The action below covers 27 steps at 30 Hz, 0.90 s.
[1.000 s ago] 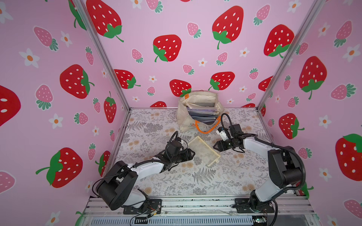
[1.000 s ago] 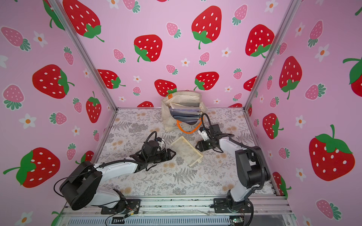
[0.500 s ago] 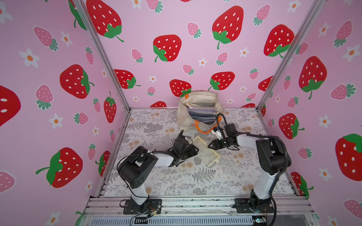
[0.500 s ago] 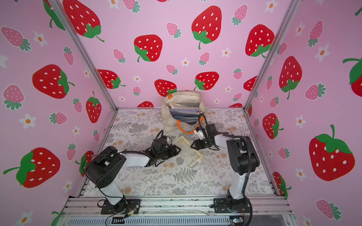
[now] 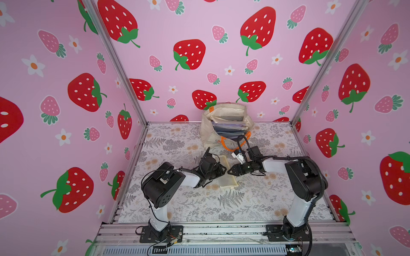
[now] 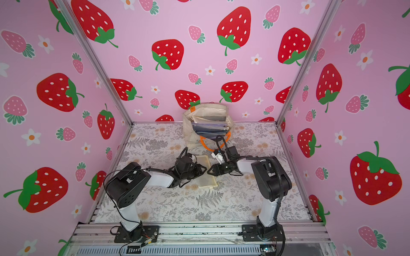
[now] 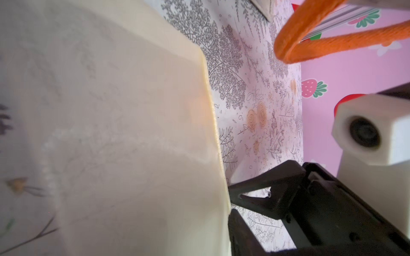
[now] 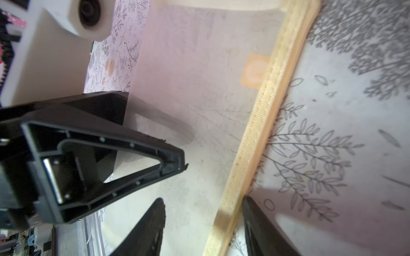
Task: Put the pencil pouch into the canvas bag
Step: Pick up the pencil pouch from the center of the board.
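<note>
The pencil pouch (image 5: 228, 179), a flat cream mesh sleeve, sits mid-table with its left side tipped up, in both top views (image 6: 207, 177). The canvas bag (image 5: 207, 133) stands open behind it at the back wall. My left gripper (image 5: 223, 170) has one finger in front of the mesh and one behind it, as the right wrist view shows (image 8: 188, 150). They do not pinch the mesh yet. The pouch (image 7: 133, 133) hides one of that gripper's own fingers in the left wrist view. My right gripper (image 8: 204, 226) is open, astride the pouch's woven edge band (image 8: 255, 133).
The bag holds a stack of papers (image 5: 229, 127). Its orange rope handle (image 5: 224, 144) hangs down the front, just behind my right wrist camera (image 5: 238, 155). Pink strawberry walls close in three sides. A metal rail (image 5: 221, 230) runs along the front.
Both grippers have drawn together at the pouch. The pouch has turned and its left side has risen off the table. The left jaws have narrowed a lot around the mesh.
</note>
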Motion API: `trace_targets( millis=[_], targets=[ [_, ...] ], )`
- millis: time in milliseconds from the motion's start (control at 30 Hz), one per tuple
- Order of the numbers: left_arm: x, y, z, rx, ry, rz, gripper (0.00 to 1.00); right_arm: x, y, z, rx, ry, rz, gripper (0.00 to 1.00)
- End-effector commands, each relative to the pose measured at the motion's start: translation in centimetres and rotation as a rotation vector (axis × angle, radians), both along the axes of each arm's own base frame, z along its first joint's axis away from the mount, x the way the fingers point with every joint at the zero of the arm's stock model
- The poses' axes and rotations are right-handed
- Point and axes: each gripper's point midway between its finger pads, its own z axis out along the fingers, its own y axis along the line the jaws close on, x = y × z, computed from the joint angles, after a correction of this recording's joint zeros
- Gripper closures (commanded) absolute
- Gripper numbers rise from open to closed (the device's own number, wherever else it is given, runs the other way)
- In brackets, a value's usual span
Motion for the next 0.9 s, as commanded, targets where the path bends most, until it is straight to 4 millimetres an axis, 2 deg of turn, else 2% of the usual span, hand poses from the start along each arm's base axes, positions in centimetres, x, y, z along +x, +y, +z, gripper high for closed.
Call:
trace_targets(
  millis=[0,133,233,367,600,700,867],
  targets=[
    [-1.1,0.3,0.0,0.004,0.012,-0.015,0.74,-0.1,0.2,2.5,0.051,-0.037,-0.013,0.44],
    [-1.8,0.6,1.8,-0.01,-0.041,-0.041,1.0,-1.0,-0.4,4.1,0.068,-0.059,-0.029,0.43],
    [-2.8,0.4,3.9,-0.038,-0.11,-0.095,1.0,-1.7,-0.9,5.4,0.085,-0.076,-0.045,0.41],
    [-5.4,-0.4,8.1,-0.059,-0.262,-0.215,1.0,-2.9,-1.0,8.1,0.153,-0.097,-0.048,0.37],
    [-9.5,-0.3,15.1,-0.063,-0.521,-0.352,1.0,-5.6,0.0,15.1,0.339,-0.225,0.058,0.3],
    [-10.8,-0.2,17.5,-0.099,-0.597,-0.398,1.0,-6.8,0.8,17.3,0.391,-0.274,0.121,0.29],
    [-12.1,-0.2,20.0,-0.149,-0.67,-0.442,1.0,-8.4,2.1,19.2,0.449,-0.326,0.199,0.32]
  ],
)
